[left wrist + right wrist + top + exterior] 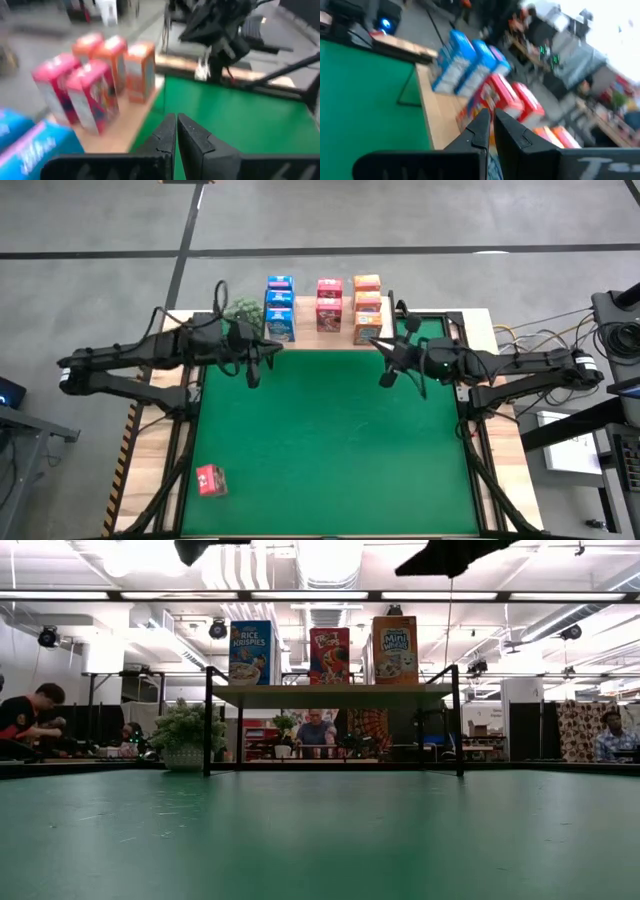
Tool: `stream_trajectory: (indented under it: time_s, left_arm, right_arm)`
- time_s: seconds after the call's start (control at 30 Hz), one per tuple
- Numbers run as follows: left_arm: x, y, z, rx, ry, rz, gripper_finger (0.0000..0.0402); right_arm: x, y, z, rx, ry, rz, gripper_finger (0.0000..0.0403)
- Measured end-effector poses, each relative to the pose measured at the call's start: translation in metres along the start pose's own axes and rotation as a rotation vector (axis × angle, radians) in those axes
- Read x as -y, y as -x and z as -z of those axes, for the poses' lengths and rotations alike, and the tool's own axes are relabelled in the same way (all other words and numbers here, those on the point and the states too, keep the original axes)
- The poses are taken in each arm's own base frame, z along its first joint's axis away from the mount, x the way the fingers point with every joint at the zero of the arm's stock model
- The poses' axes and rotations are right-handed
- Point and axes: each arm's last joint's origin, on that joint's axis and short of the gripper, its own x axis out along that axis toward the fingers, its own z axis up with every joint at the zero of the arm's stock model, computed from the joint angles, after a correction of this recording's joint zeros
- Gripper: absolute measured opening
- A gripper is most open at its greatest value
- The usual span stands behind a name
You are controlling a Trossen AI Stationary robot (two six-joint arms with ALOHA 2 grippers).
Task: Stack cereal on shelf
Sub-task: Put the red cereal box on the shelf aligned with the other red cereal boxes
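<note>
The shelf (312, 337) stands at the table's far edge on thin black legs (208, 720). On its plank stand rows of cereal boxes: blue (279, 308), pink-red (329, 305) and orange (367, 310). One more pink-red box (211, 479) lies on the green mat near the front left corner. My left gripper (254, 372) hovers shut, with nothing in it, just in front of the shelf's left end, its fingers (176, 127) together. My right gripper (386, 377) hovers shut and empty in front of the shelf's right end, fingers (490, 122) together. Both are high above the mat.
A green leafy plant (240, 310) stands left of the shelf. The green mat (330, 440) lies between the arms and the lone box. Cables and equipment (600, 330) are beyond the right edge. People sit in the room behind (30, 715).
</note>
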Motion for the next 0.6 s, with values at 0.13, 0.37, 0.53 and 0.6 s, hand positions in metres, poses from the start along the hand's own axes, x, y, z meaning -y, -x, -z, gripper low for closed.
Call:
stream_trajectory:
  time_s: [0.13, 0.37, 0.53, 0.6]
  left_arm:
    - [0.002, 0.004, -0.018, -0.237, 0.133, -0.036, 0.0000]
    - [0.008, 0.005, -0.034, -0.616, 0.449, -0.221, 0.0000]
    - [0.037, 0.003, -0.016, -0.832, 0.607, -0.297, 0.0000]
    - [0.052, 0.003, -0.007, -0.878, 0.645, -0.324, 0.0000]
  right_arm:
    - [0.001, 0.004, 0.002, 0.075, 0.045, 0.019, 0.0013]
    - [0.002, 0.008, -0.002, 0.157, 0.064, -0.036, 0.0013]
    - [-0.004, 0.005, 0.004, 0.157, 0.079, -0.082, 0.0013]
    - [-0.007, 0.004, 0.007, 0.146, 0.087, -0.089, 0.0013]
